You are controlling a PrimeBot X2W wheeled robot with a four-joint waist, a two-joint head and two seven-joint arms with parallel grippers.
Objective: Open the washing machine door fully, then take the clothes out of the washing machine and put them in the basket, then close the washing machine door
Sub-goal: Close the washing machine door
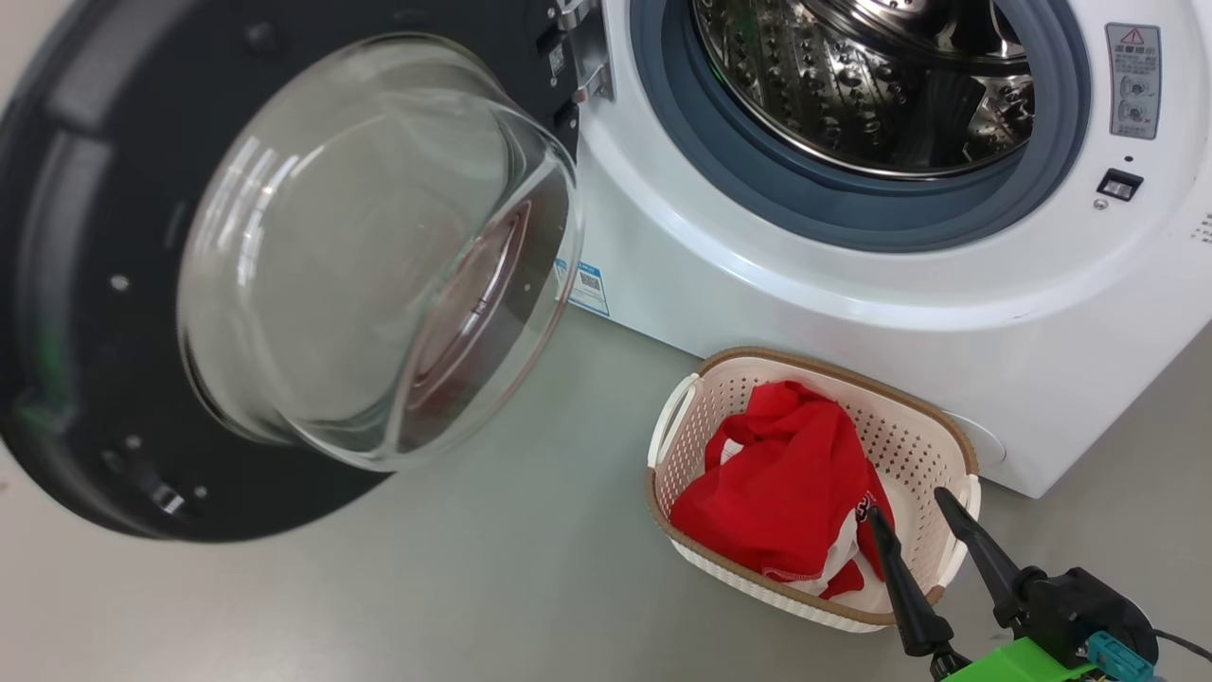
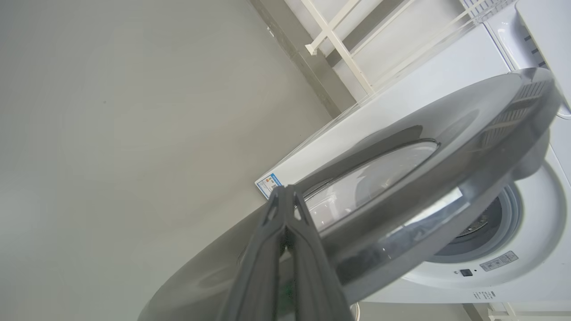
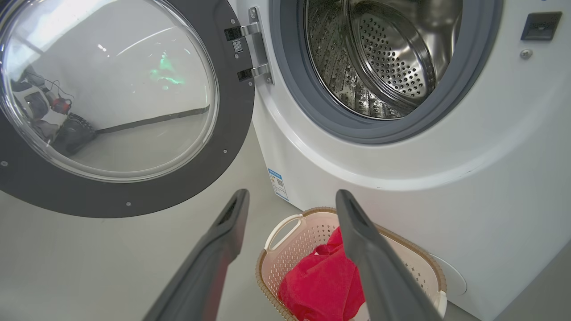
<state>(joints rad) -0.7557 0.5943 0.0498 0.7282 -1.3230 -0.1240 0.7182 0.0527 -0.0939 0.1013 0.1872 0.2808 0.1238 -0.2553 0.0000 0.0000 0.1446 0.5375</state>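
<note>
The washing machine door stands swung open at the left, its glass bowl bulging toward me. The white washing machine fills the upper right, and I see only bare metal in its steel drum. On the floor in front sits the basket with the red and white clothes inside. My right gripper hangs open just over the basket's near right corner, holding nothing. In the left wrist view my left gripper is shut and lies along the outer face of the door.
Grey floor spreads between the door and the basket. A blue label marks the machine's lower left corner. A white rack stands by the wall beyond the machine. The door latch socket is on the machine's right.
</note>
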